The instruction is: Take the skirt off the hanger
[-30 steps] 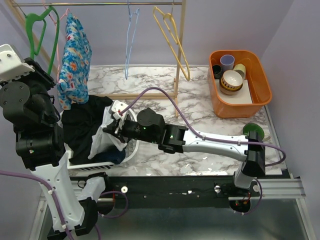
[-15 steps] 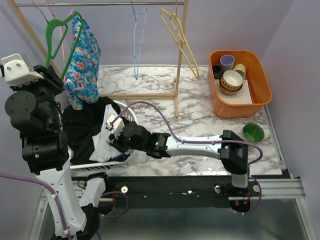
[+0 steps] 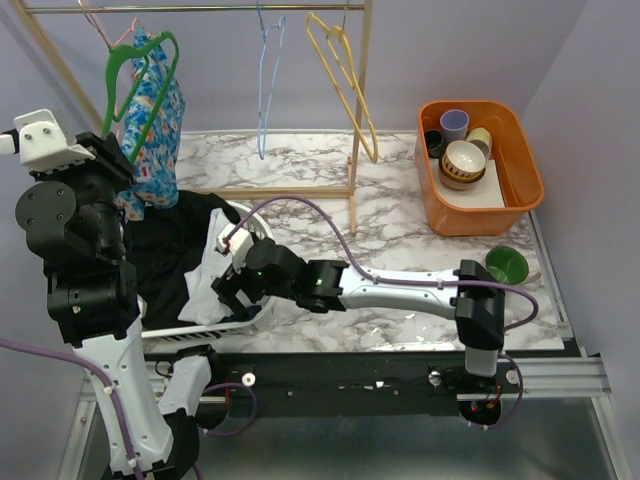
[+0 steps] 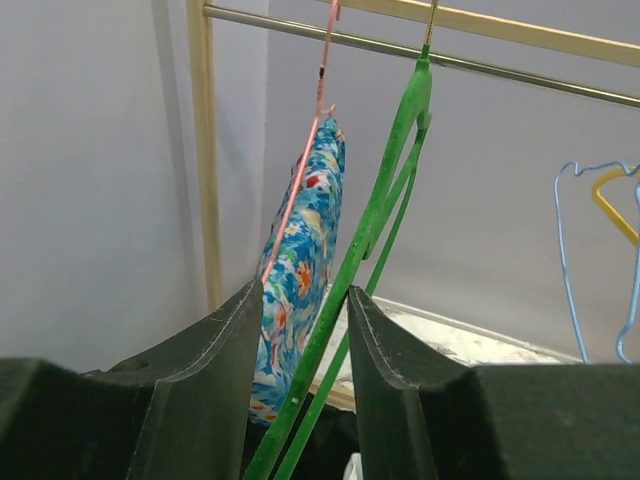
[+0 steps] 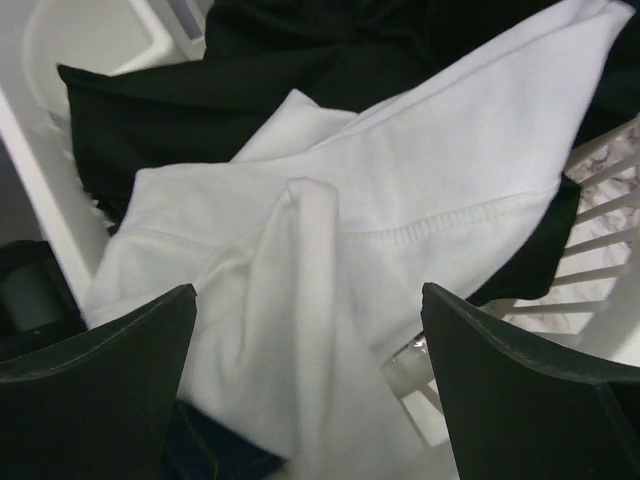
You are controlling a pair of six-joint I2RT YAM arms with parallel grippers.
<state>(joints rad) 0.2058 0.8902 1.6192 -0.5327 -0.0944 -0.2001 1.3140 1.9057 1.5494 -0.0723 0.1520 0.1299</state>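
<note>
The white skirt lies bunched in a white laundry basket [image 3: 200,325] at the left, off any hanger; black laundry fills the top of the right wrist view. The light-blue hanger [image 3: 265,80] hangs bare on the rail and shows at the right edge [image 4: 560,250] of the left wrist view. My right gripper [image 3: 232,290] [image 5: 308,300] hovers open over the white skirt [image 5: 400,180] lying on black laundry. My left gripper [image 3: 118,165] [image 4: 303,295] is raised, its fingers shut on a green hanger [image 4: 370,210] still hooked on the rail.
A wooden rack [image 3: 360,100] carries a floral garment [image 3: 155,110] on a pink hanger, the green hanger [image 3: 140,80] and a yellow hanger [image 3: 345,80]. An orange bin [image 3: 520,190] of bowls and cups stands at the back right, with a green bowl [image 3: 507,265] in front of it.
My right gripper has opened and let go of the white skirt, which now rests in the basket. My left arm and the green hanger have shifted right; the hangers on the rail sway.
</note>
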